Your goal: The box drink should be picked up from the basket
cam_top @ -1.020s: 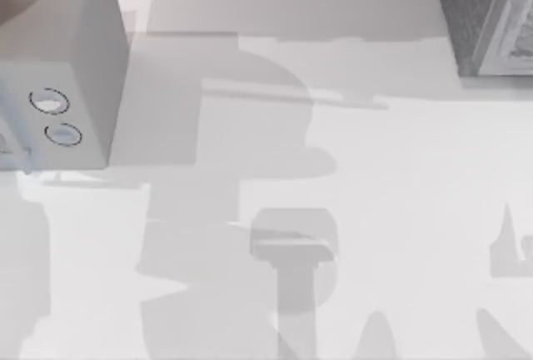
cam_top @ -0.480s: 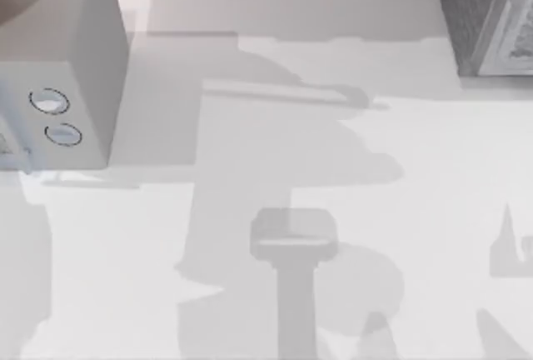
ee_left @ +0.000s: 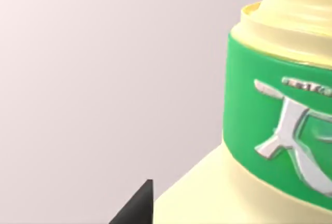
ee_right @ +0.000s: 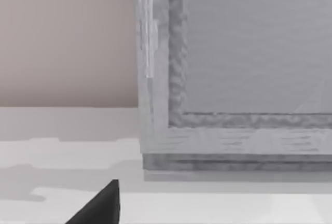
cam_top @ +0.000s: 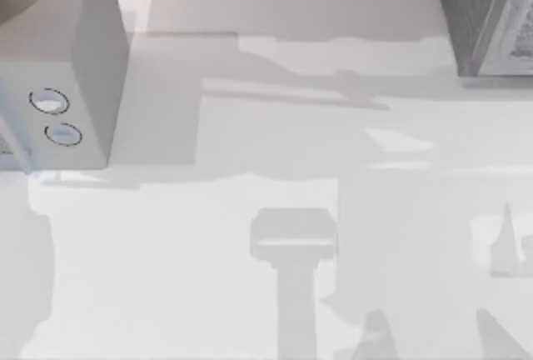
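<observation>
Looking down from above, a white tabletop (cam_top: 250,152) stretches across the top view, crossed by soft grey shadows (cam_top: 293,247). One shadow near the middle front has the shape of a wide bar on a narrow stem. At the far left corner stands a plain pale grey block (cam_top: 79,43); its near face carries two small oval rings (cam_top: 48,102), one just above the other. At the far right corner stands a darker grey box (cam_top: 470,18) with a rough, speckled surface and a lighter patterned face turned to the right edge.

In the left wrist view the drink (ee_left: 259,193) sits very close to the camera. Its body is pale yellow, sloping up to a neck wrapped in a bright green label (ee_left: 244,105) with raised white lettering. Behind it is an even, pale pinkish background. Whether it rests on anything, or in a basket, cannot be told. A dark pointed tip of the left gripper (ee_left: 137,208) pokes in just beside the yellow body. Whether the jaws are wide, narrow or holding the drink cannot be told.

In the right wrist view the rough grey box stands on the tabletop, a smooth grey panel set inside its speckled frame, with a pinkish wall (ee_right: 67,37) beside it. A dark tip of the right gripper (ee_right: 101,203) shows near the tabletop, apart from the box. How its jaws stand cannot be told either.
</observation>
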### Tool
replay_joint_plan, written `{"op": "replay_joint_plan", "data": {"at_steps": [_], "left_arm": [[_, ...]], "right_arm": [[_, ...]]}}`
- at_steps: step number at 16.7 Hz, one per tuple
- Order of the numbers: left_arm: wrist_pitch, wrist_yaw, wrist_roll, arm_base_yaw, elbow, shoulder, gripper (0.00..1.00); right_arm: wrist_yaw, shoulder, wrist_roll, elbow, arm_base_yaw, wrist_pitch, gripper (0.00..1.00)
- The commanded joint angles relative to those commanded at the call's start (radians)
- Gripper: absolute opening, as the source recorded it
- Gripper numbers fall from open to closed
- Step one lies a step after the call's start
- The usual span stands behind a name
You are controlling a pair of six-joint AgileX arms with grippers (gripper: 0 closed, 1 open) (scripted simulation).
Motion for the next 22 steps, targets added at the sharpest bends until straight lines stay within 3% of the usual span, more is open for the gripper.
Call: {"op": "replay_joint_plan", "data": {"at_steps": [5,13,17,22], "left_arm": [[-0.2,0.067,0.012,0.002,0.094,0.038,0.0],[-0.211,0.064,0.011,-0.005,0.062,0.019,0.0],[-0.207,0.034,0.007,-0.031,-0.108,-0.131,0.0],[-0.177,-0.032,0.008,-0.09,-0.491,-0.502,0.0]], "right_arm": [[0.0,0.0,0.0,0.0,0.0,0.0,1.0],[0.0,0.0,0.0,0.0,0.0,0.0,1.0],[0.0,0.0,0.0,0.0,0.0,0.0,1.0],[0.0,0.0,0.0,0.0,0.0,0.0,1.0]]}}
